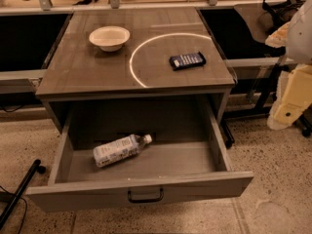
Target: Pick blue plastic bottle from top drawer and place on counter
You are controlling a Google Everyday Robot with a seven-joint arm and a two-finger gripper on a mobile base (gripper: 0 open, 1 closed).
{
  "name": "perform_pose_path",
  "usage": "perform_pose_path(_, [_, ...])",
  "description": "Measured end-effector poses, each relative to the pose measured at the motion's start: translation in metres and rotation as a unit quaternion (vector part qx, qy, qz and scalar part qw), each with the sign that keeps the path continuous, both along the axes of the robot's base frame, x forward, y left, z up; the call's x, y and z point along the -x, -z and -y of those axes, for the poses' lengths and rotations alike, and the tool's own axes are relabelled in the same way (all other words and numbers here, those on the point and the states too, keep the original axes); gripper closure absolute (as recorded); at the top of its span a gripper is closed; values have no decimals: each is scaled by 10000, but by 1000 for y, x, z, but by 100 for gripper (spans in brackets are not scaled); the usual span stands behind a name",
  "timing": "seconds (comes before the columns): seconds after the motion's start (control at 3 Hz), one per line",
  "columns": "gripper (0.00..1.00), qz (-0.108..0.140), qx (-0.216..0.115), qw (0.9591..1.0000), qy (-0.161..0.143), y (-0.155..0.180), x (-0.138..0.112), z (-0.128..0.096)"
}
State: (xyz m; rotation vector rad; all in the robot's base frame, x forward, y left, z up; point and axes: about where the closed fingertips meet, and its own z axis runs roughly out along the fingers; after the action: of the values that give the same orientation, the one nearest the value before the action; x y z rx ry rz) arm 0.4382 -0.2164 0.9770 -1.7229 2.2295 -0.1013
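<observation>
Top drawer (141, 194) open below the bench's (87, 72) front edge, blue plastic bottle (122, 150) lying inside, not yet lifted; claw (288, 101) hangs beyond the right edge, open and empty

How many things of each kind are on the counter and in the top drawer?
White bowl on counter: 1
Dark blue packet on counter: 1
Blue plastic bottle in top drawer: 1
Total: 3
Gripper: right edge, off the counter.
</observation>
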Motion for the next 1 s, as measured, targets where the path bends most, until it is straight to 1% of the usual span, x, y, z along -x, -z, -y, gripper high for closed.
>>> perform_pose_path(0.33, [0,0,0,10000,0,0,0,0])
perform_pose_path(0.67, [0,-45,-27,10000,-68,53,-23,-59])
perform_pose_path(1.0, [0,-406,216,9948,-903,180,-65,-194])
